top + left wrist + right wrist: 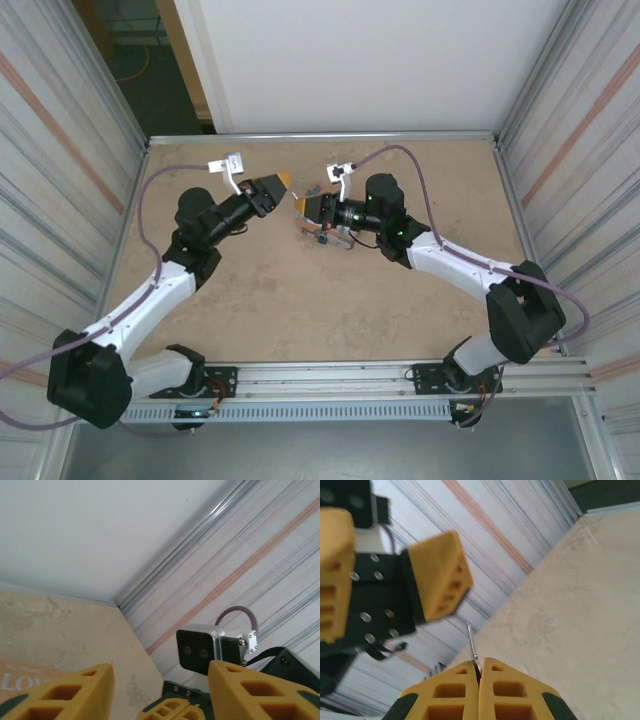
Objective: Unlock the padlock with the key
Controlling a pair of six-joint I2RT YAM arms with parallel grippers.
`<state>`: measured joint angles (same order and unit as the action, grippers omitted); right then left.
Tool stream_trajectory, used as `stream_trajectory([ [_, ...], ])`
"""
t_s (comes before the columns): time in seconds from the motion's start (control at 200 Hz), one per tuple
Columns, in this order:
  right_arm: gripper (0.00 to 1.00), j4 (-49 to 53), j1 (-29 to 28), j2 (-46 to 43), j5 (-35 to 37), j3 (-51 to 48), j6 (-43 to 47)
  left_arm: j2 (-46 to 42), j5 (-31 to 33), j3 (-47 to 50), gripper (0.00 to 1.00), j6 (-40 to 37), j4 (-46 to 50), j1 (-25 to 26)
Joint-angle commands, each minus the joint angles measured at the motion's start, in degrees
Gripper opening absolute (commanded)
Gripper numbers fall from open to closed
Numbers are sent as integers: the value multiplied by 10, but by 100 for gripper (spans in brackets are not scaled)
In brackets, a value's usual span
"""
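Observation:
My right gripper (479, 667) is shut on the key (471, 642), whose thin silvery blade sticks straight out past the yellow fingertips. In the top view the right gripper (299, 209) hovers at mid-table, tip to tip with my left gripper (284, 184). The left gripper (160, 687) is open, with nothing between its fingers (440, 575). Beneath the right wrist lies the colourful LOVE tin (325, 234), also at the left wrist view's lower left (20, 677). A tiny blue speck (322, 241) at the tin's near edge looks like the padlock; it is too small to tell more.
The brown tabletop (330, 300) is fenced by striped walls on both sides (70, 130) and a white panel behind (350, 60). The right wrist camera (197, 650) sits close in front of the left fingers. A rail (330, 380) runs along the near edge.

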<state>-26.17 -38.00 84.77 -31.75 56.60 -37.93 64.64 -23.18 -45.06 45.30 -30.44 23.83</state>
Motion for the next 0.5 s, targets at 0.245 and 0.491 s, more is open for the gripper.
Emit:
stream_trajectory([
  [0.245, 0, 258, 57, -66, 42, 1, 212, -64, 28, 13, 74, -166, 214, -7],
  [0.491, 0, 255, 114, -57, 26, -59, 213, -27, 13, 71, 75, -170, 217, -7],
])
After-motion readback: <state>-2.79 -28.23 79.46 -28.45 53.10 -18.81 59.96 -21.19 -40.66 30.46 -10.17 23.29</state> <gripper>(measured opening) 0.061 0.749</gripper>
